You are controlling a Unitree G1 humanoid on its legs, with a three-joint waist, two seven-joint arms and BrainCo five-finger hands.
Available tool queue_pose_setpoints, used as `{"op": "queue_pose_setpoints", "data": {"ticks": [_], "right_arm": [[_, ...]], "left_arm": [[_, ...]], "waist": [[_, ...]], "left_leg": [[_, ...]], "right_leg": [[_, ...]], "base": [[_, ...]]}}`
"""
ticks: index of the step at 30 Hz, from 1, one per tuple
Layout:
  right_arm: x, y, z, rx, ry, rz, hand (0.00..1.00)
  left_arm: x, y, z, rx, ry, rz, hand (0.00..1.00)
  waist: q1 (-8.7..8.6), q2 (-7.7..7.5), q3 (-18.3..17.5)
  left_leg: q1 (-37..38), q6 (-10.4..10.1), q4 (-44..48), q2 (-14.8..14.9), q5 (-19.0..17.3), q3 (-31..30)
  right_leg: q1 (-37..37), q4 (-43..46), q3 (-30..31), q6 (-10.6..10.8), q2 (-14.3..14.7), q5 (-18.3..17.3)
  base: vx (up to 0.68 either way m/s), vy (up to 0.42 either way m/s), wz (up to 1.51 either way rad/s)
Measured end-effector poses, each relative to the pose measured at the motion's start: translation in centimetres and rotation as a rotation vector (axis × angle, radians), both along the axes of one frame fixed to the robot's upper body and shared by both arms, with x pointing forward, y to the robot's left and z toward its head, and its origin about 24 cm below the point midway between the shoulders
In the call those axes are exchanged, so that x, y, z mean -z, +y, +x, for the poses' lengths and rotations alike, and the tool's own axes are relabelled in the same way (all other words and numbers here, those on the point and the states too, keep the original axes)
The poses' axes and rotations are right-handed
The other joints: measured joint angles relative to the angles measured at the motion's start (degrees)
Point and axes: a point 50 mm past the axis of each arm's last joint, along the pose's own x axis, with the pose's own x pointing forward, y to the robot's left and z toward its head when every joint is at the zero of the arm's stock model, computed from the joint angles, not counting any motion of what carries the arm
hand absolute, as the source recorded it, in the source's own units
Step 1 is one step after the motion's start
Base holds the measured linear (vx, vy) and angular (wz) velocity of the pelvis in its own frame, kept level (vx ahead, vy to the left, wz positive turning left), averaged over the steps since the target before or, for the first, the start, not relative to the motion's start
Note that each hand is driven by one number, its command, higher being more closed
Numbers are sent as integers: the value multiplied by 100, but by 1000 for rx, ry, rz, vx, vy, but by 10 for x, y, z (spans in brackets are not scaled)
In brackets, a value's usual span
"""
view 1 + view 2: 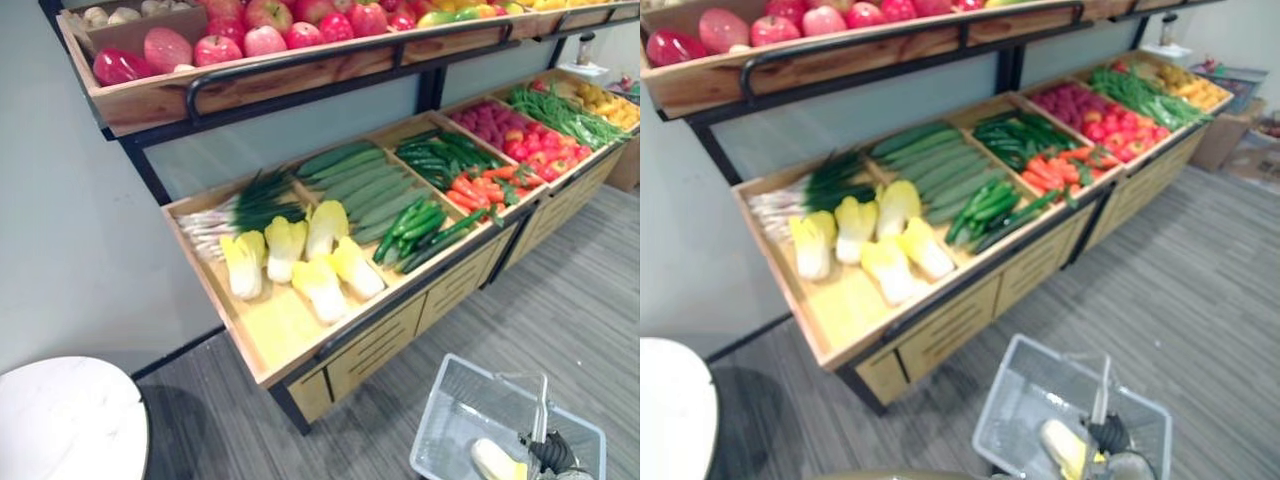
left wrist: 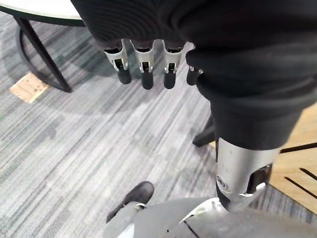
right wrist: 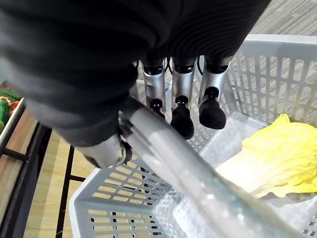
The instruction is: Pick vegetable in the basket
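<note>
floor: grey striped carpet [image 1: 590, 300], round white table [image 1: 60, 420] at 7 o'clock
stand: wooden produce shelf [image 1: 285, 335] around 12
basket [image 1: 452, 395]: grey plastic, 5 o'clock, one yellow cabbage [image 3: 277, 158] lying inside
right hand [image 3: 183, 106]: fingers wrapped round the basket handle [image 3: 198, 183]
left hand [image 2: 143, 69]: fingers loose, holding nothing

left hand [image 2: 144, 64]: we've got it loose, fingers [image 2: 170, 69] straight and relaxed, lined up side by side, dark tips clear, nothing held.
right hand [image 3: 182, 99]: we see its fingers [image 3: 213, 106] curled over the basket handle [image 3: 198, 183], bar caught under them.
right arm: down low on our right from the head camera, hand at the handle's top.
</note>
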Motion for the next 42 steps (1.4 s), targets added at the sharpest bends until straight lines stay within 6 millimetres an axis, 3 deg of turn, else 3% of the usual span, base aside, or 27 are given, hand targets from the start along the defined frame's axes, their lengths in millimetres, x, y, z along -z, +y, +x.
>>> {"op": "queue_pose_setpoints", "data": {"ticks": [6, 8, 10, 11, 12, 14, 15, 16, 17, 18, 19, 23, 24, 25, 26, 29, 30, 31, 32, 33, 34, 35, 38, 41, 42], "right_arm": [[0, -4, -6, 35, 8, -3, 100], [-2, -10, -7, 69, -3, -12, 100], [-5, -11, -5, 71, -19, -17, 100], [-12, -9, 6, 53, -73, -25, 100], [-16, -7, 12, 42, -99, -28, 100], [-24, 5, 32, -26, -159, -29, 100], [-29, 19, 53, -83, -208, -13, 100], [-34, 27, 64, -116, -255, -7, 100], [-36, 28, 66, -114, -266, -11, 100], [-38, 26, 68, -113, -274, -23, 100], [-39, 26, 69, -127, -273, -30, 100], [-36, 37, 70, -197, -249, -18, 100], [-35, 40, 71, -221, -244, -17, 100], [-35, 42, 72, -229, -242, -11, 100], [-34, 40, 71, -228, -233, -15, 100], [-34, 39, 68, -226, -223, -17, 100], [-33, 40, 67, -227, -215, -15, 100], [-30, 40, 62, -218, -203, -11, 100], [-29, 40, 60, -215, -197, -10, 100], [-30, 38, 59, -211, -196, -16, 100], [-32, 28, 55, -203, -185, -43, 100], [-28, 31, 50, -197, -172, -31, 100], [-27, 32, 39, -192, -163, -24, 100], [-27, 33, 39, -199, -166, -22, 100], [-28, 35, 41, -203, -183, -16, 100]], "left_arm": [[1, -3, 9, -65, -28, 7, 0], [1, -6, 24, -46, -59, 3, 0], [0, -7, 31, -28, -74, 4, 0], [0, -8, 41, 6, -92, 8, 0], [-1, -8, 45, 18, -100, 12, 0], [-3, -3, 51, 31, -117, 40, 0], [-5, 3, 50, 28, -117, 57, 0], [-7, 6, 58, 43, -133, 68, 0], [-8, 9, 60, 57, -142, 76, 0], [-10, 13, 60, 76, -139, 86, 0], [-9, 11, 58, 87, -130, 81, 0], [-9, 13, 53, 90, -116, 85, 0], [-9, 15, 52, 87, -114, 90, 0], [-10, 17, 53, 85, -116, 96, 0], [-8, 14, 51, 72, -114, 88, 0], [-7, 11, 50, 72, -107, 79, 0], [-7, 13, 50, 71, -107, 84, 0], [-9, 17, 52, 65, -117, 97, 0], [-11, 22, 53, 68, -118, 107, 0], [-10, 19, 56, 87, -120, 102, 0], [-7, 9, 56, 107, -116, 80, 0], [-6, 7, 53, 88, -108, 83, 0], [-8, 14, 52, 96, -101, 103, 0], [-7, 12, 48, 89, -93, 103, 0], [-5, 8, 42, 81, -87, 100, 0]], "waist": [[-13, -35, 65], [-25, 7, 235], [-30, 12, 292], [-43, 4, 427], [-53, -10, 469], [-62, -28, 592], [5, 115, 771], [-74, 30, 1079], [-102, -9, 1190], [-135, -35, 1246], [-148, -79, 1230], [-113, -119, 1204], [-93, -177, 1150], [-38, -203, 1111], [13, -63, 1020], [18, 66, 923], [54, 87, 918], [159, 51, 955], [169, 45, 946], [121, 116, 941], [129, 316, 968], [131, 308, 924], [121, 203, 946], [161, 76, 981], [186, -20, 1003]], "left_leg": [[29, -20, 257, 32, -187, 105], [-260, 19, 1044, 200, -601, 103], [-400, 40, 1367, 260, -765, 194], [-554, 97, 1724, 333, -948, 410], [-635, 114, 1863, 372, -1016, 562], [-775, 200, 2103, 582, -1148, 1176], [-716, 302, 2033, 844, -1134, 1779], [-545, 395, 1920, 904, -1101, 2107], [-454, 410, 1840, 901, -1062, 2239], [-369, 369, 1834, 955, -1005, 2480], [-323, 361, 1855, 1063, -997, 2745], [-196, 299, 2013, 1372, -957, 3393], [-200, 276, 2133, 1471, -944, 3578], [-231, 255, 2255, 1597, -932, 3715], [-360, 211, 2322, 1783, -792, 3827], [-513, 189, 2317, 1898, -465, 3856], [-563, 205, 2703, 2115, -406, 3861], [-817, 278, 3559, 2536, -346, 3846], [-934, 76, 3698, 2553, -481, 3715], [-1136, -90, 3370, 2377, -624, 3518], [-1209, 316, 3065, 2466, -146, 3463], [-1072, 287, 3182, 2516, -197, 3386], [-886, 237, 3328, 2494, -110, 3225], [-907, 34, 3294, 1960, 363, 1634], [-999, -179, 3395, 1690, 539, 836]], "right_leg": [[80, 44, 117, 38, -25, -76], [-102, 587, 175, 53, -32, -303], [-325, 914, 289, 84, -14, -386], [-564, 1100, 540, 106, 20, -375], [-689, 1139, 682, 136, 45, -313], [-1050, 948, 984, 195, 275, 396], [-1250, 1052, 669, 188, 429, 743], [-1544, 2639, -394, -608, 149, -222], [-1580, 3368, -831, -840, -76, -636], [-1584, 4394, -1311, -914, -433, -999], [-1457, 4960, -1423, -936, -642, -1079], [-798, 5157, -1496, -866, -1335, -1030], [-598, 4821, -1480, -691, -1518, -881], [-485, 4423, -1418, -425, -1501, -898], [-395, 3771, -1364, -145, -1120, -1100], [-208, 2734, -1172, 147, -742, -1301], [-84, 2341, -1063, 227, -597, -1366], [117, 1984, -942, 221, -445, -1370], [184, 1885, -878, 188, -459, -1403], [211, 1854, -859, 210, -500, -1418], [301, 1840, -855, 287, -364, -1467], [439, 1806, -866, 443, -346, -1592], [766, 1646, -935, 446, -377, -1661], [927, 1557, -660, 441, -524, -1656], [952, 1457, -411, 441, -582, -1649]], "base": [[-18, -8, -9], [-69, 22, -5], [-81, 46, -32], [-91, 81, -67], [-151, 124, -122], [-204, 123, -165], [-294, 103, -201], [-278, 91, -182], [-201, 96, -128], [-93, 85, -114], [-59, 63, -113], [1, -85, -100], [15, -165, -90], [-10, -330, -118], [-27, -298, -94], [-32, -306, -69], [39, -278, -73], [31, -251, -66], [-16, -126, -32], [-47, 6, -19], [-25, 57, -22], [56, 23, -21], [43, -37, 1], [-31, -29, -53], [0, 12, -96]]}}
